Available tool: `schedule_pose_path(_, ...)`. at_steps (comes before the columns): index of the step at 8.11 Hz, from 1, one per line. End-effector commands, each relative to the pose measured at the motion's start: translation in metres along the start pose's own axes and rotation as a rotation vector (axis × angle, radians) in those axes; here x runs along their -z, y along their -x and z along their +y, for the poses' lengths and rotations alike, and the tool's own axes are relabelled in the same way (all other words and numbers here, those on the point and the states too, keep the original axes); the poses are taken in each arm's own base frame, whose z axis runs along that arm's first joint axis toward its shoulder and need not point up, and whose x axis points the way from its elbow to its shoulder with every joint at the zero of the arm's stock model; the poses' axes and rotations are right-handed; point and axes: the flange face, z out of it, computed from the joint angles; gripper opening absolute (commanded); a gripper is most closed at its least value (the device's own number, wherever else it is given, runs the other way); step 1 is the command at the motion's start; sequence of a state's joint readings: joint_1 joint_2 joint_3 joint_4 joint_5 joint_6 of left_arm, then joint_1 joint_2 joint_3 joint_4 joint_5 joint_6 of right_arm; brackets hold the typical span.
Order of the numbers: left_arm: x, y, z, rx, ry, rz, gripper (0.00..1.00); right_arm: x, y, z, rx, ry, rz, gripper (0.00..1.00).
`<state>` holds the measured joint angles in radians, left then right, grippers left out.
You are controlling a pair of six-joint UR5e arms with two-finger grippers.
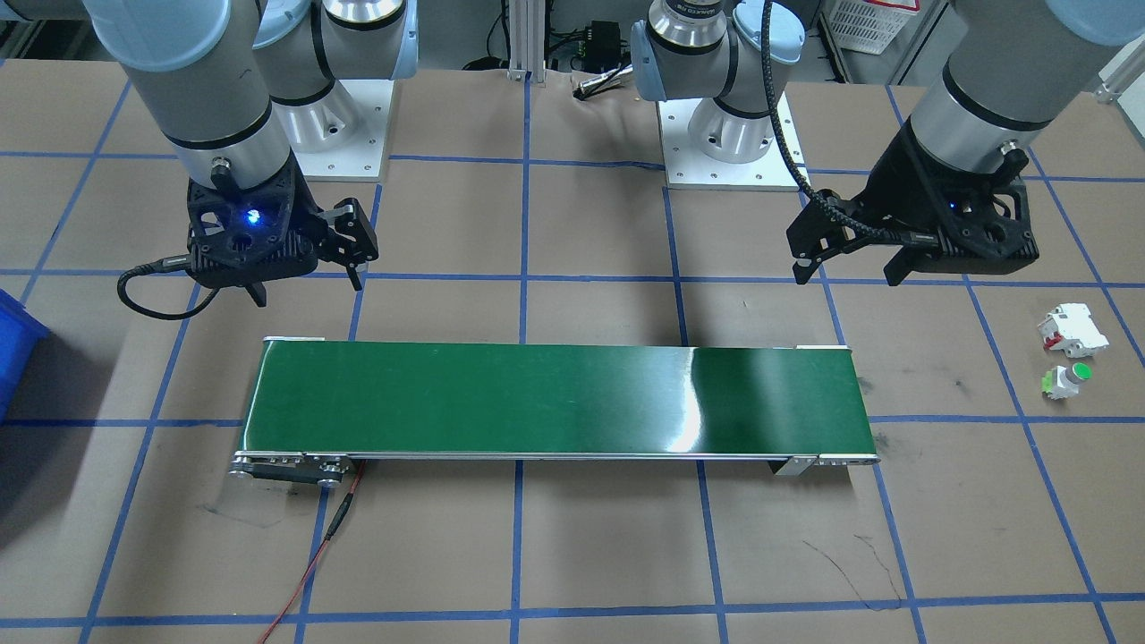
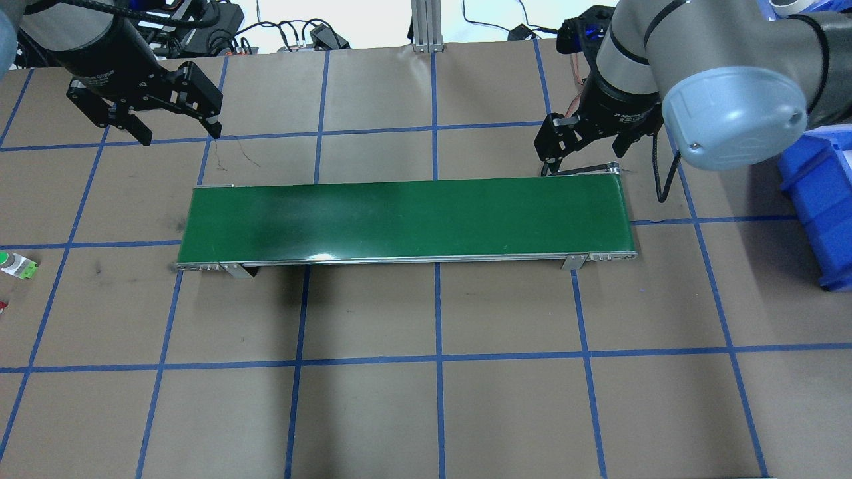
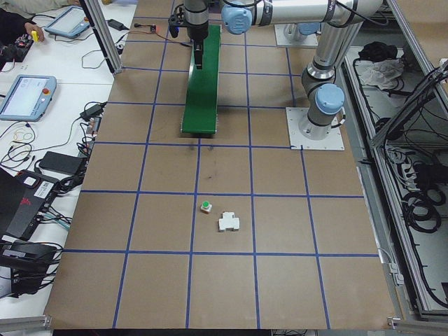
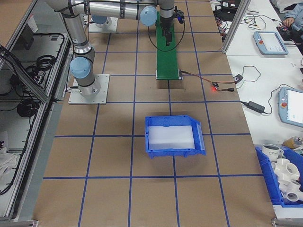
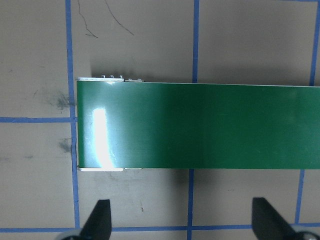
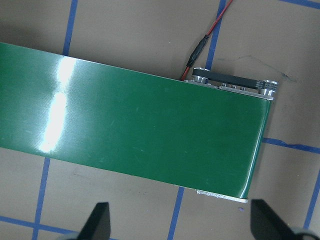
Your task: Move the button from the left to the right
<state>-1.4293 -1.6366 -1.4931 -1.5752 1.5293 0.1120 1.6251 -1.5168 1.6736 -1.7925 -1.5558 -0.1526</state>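
The button point(image 1: 1069, 379), with a round green cap on a white body, lies on the brown table beyond the left end of the green conveyor belt point(image 1: 555, 398). It also shows at the overhead view's left edge as the button point(image 2: 16, 266), and as the button point(image 3: 206, 206) in the left side view. My left gripper point(image 1: 850, 259) hangs open and empty above the belt's left end, well away from the button. My right gripper point(image 1: 309, 288) hangs open and empty above the belt's right end. Both wrist views show spread fingers point(image 5: 97, 220) point(image 6: 97, 222) over the belt.
A white breaker point(image 1: 1072, 329) with red parts lies just beside the button. A blue bin point(image 2: 815, 193) stands on the table past the belt's right end. A red-and-black wire point(image 1: 331, 528) runs from the belt's right end toward the table's front edge.
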Motion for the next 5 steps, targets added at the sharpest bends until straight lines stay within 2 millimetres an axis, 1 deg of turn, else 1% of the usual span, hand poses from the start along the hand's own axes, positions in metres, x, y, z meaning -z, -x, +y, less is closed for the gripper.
schedule_pose_path(1,0.003,-0.001,0.006,0.000,0.015,0.002,1.00,0.001,-0.001,-0.001,-0.001,-0.006,-0.001,1.00)
schedule_pose_path(2,0.002,0.000,0.009,0.001,0.036,0.002,1.00,0.000,-0.001,0.000,-0.003,0.002,-0.002,1.00)
schedule_pose_path(3,0.000,0.018,0.009,0.023,0.059,-0.063,1.00,0.000,-0.001,0.000,-0.001,0.002,-0.001,1.00)
schedule_pose_path(4,-0.005,0.060,0.000,0.092,0.067,-0.092,1.00,0.000,-0.001,0.000,-0.001,0.002,-0.001,1.00)
schedule_pose_path(5,-0.005,0.097,-0.006,0.155,0.067,-0.088,1.00,-0.001,-0.001,0.000,-0.001,0.000,0.000,1.00)
